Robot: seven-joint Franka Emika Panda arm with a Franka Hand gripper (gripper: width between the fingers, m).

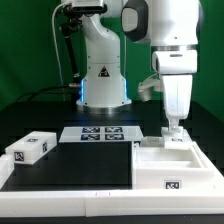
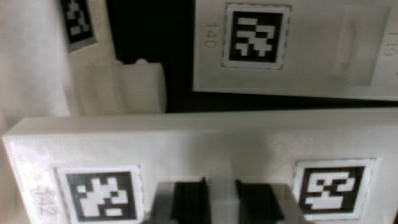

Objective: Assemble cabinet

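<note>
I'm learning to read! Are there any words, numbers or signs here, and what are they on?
No words can be read, but there are small numbers.
Cabinet and marker board: black-and-white square tags, some with small numbers beside them, no letters.
Arm base: a triangle sign, too small to read.

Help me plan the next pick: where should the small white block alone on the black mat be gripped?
Probably across the two long sides of the small white block, coming straight down from above. It lies flat and slanted on the black mat, nothing touching it, so the grip would need turning to match.
</note>
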